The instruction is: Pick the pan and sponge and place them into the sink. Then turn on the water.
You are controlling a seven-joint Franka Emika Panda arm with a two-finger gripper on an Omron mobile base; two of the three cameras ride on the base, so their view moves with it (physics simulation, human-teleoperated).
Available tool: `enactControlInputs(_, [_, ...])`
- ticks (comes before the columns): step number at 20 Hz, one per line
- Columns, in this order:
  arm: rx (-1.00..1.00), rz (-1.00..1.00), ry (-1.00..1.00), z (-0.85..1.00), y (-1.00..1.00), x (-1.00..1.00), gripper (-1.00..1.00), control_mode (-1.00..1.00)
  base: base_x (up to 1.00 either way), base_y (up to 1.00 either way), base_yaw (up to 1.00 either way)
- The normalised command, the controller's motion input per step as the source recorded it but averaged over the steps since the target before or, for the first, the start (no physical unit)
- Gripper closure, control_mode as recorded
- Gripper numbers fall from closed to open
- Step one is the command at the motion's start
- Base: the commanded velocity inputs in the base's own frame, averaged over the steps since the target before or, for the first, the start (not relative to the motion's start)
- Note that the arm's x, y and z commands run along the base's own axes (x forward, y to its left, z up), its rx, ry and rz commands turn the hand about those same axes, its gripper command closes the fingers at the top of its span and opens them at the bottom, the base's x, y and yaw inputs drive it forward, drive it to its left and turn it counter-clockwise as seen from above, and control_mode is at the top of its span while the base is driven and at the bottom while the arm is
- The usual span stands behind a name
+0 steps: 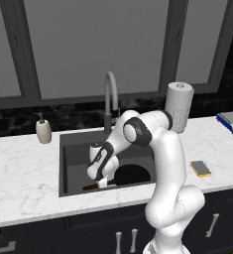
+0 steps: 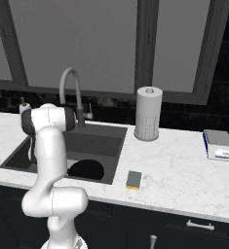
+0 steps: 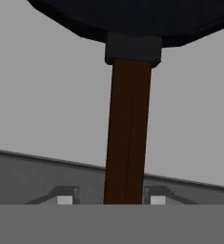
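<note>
The pan [image 1: 132, 174], stiff and probably head-heavy, lies in the sink [image 1: 76, 149] just ahead of the gripper [image 3: 107, 199], whose part-open fingers flank its thin handle [image 3: 127, 133] without clamping it.

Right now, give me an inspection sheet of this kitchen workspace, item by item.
Surface: white marble counter.
Job's things: pan lying in the sink; sponge on the counter right of the basin; no water running from the faucet.
Clutter: soap dispenser, paper towel roll, blue-and-white block.
Gripper: gripper low in the sink, jaws slightly apart either side of the pan handle.
Cables: nothing seen.
Surroundings: dark-framed windows, dark cabinets below.
</note>
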Motion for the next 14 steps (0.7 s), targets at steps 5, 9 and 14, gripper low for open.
enactControlInputs(5, [0.00,0.00,0.00,0.00,0.00,0.00,-1.00,-1.00,0.00,0.00,0.00])
enactControlInputs(9, [0.03,0.06,-0.04,0.22,0.00,0.00,-1.00,-1.00,0.00,0.00,0.00])
enactControlInputs(14, [0.02,0.19,-0.12,0.92,0.00,-0.13,-1.00,-1.00,0.00,0.00,0.00])
